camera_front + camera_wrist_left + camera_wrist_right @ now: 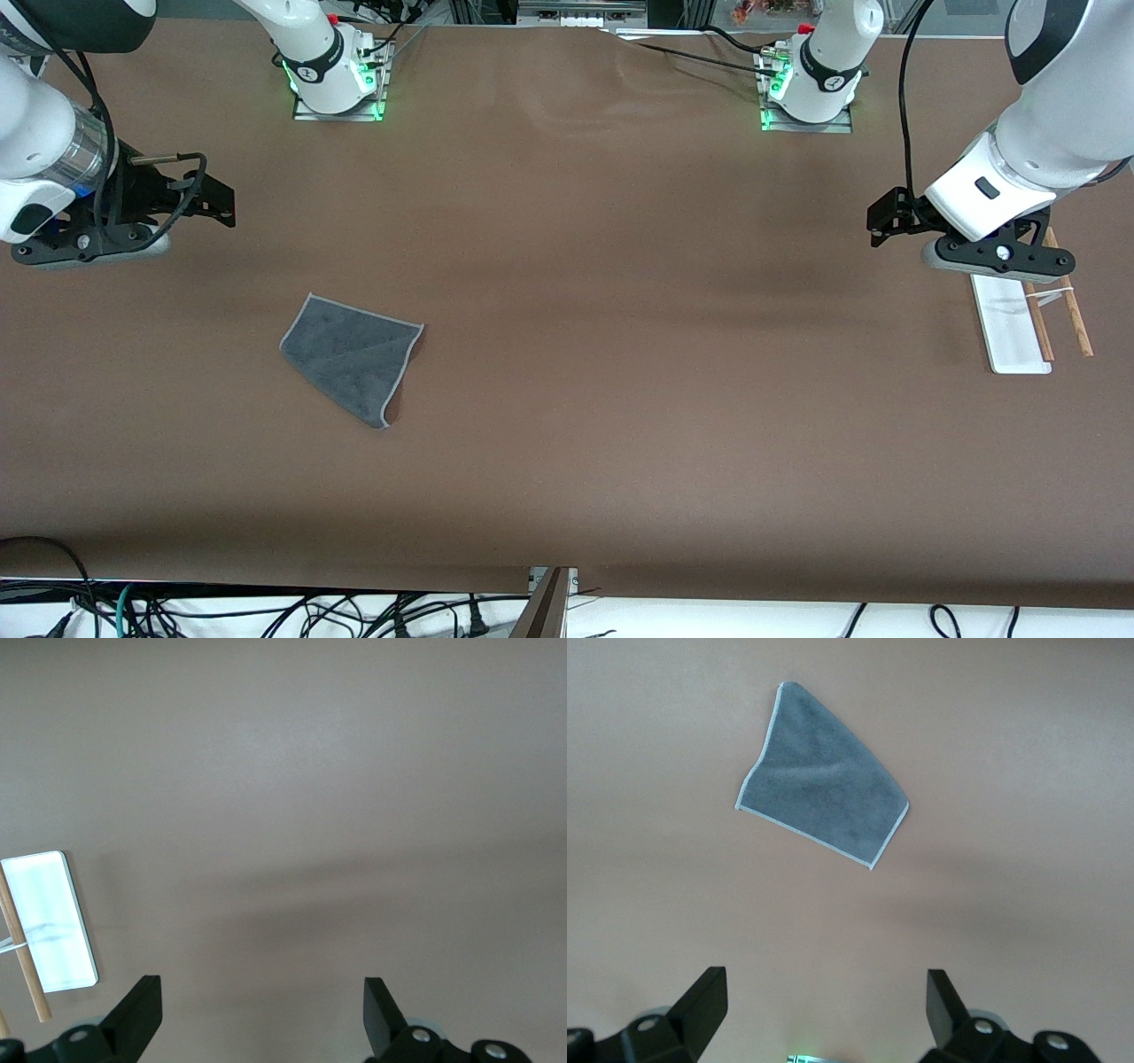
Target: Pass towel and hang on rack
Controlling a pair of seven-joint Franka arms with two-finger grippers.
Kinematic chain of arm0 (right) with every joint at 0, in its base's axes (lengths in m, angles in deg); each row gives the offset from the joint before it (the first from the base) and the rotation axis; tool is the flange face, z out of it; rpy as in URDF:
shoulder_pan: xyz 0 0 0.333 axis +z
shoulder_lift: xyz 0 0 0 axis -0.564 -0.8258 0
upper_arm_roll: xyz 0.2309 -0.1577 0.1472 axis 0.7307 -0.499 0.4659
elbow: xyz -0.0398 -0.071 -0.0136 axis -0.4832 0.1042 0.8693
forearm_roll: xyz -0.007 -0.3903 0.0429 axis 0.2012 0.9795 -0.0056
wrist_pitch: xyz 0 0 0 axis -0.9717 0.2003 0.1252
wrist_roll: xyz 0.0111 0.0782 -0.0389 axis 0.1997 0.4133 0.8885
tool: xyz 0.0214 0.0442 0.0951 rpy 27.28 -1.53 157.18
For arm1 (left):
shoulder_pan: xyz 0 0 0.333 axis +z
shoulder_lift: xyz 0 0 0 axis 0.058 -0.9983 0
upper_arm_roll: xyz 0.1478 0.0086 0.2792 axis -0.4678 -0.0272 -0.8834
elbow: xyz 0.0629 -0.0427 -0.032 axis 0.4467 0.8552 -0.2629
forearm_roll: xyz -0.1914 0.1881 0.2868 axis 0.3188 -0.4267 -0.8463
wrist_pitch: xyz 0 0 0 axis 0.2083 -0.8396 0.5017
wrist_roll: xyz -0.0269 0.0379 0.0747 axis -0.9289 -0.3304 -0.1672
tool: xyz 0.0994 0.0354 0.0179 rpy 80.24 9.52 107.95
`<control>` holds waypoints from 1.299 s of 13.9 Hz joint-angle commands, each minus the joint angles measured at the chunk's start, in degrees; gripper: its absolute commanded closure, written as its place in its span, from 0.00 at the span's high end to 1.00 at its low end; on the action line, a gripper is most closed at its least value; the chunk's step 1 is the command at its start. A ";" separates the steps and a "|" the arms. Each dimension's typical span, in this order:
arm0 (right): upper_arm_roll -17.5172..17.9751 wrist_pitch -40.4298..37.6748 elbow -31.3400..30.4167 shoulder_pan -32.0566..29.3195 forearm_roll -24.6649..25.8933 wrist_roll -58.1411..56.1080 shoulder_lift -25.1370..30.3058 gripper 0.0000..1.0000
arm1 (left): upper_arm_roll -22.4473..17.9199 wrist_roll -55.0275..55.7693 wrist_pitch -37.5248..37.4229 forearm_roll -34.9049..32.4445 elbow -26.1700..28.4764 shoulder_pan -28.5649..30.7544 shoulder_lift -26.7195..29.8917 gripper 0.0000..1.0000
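The towel [353,356], a dark grey cloth with a pale hem, lies flat on the brown table toward the right arm's end. It also shows in the right wrist view as the towel [819,784], well apart from my open right gripper [827,997]. That right gripper [223,202] hovers over bare table with nothing in it. The rack [1019,328], with its white base and thin wooden rods [1074,310], stands at the left arm's end, partly hidden under the left hand. My left gripper [879,221] is open and empty beside it. In the left wrist view the rack [49,921] sits to one side of the left gripper [263,1001].
Both arm bases [337,80] [811,89] stand at the table edge farthest from the front camera, with cables [691,55] between them. The brown table [620,354] stretches wide between towel and rack. More cables [266,616] hang below the near edge.
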 commanded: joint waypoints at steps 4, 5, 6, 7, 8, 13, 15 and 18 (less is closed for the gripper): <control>0.58 -0.89 0.93 -0.88 -0.54 -1.13 -0.29 0.99 | 0.09 -0.32 -0.77 1.07 -1.26 0.28 -0.57 1.00; 0.58 -0.89 0.93 -0.80 -0.54 -1.04 -0.20 0.99 | 0.09 -0.32 -0.77 1.07 -1.26 0.28 -0.57 1.00; 0.58 -0.89 0.93 -0.88 -0.54 -1.04 -0.20 0.99 | 0.09 -0.32 -0.77 1.07 -1.26 0.28 -0.57 1.00; 0.58 -0.89 0.93 -0.88 -0.54 -1.04 -0.20 1.00 | 0.09 -0.32 -0.77 1.07 -1.26 0.28 -0.57 1.00; 0.58 -0.89 0.93 -0.88 -0.62 -1.04 -0.20 1.00 | 0.09 -0.32 -0.77 1.07 -1.26 0.28 -0.57 1.00; 0.58 -0.80 0.93 -0.88 -0.54 -0.96 -0.29 1.00 | 0.09 -0.32 -0.77 1.07 -1.26 0.28 -0.57 1.00; 0.58 -0.63 0.93 -0.88 -0.54 -0.96 -0.38 0.99 | 0.09 -0.32 -0.77 1.07 -1.26 0.28 -0.57 1.00; 0.58 -0.54 0.93 -0.80 -0.28 -1.04 -1.16 0.99 | 0.09 -0.32 -0.77 1.07 -1.26 0.28 -0.57 1.00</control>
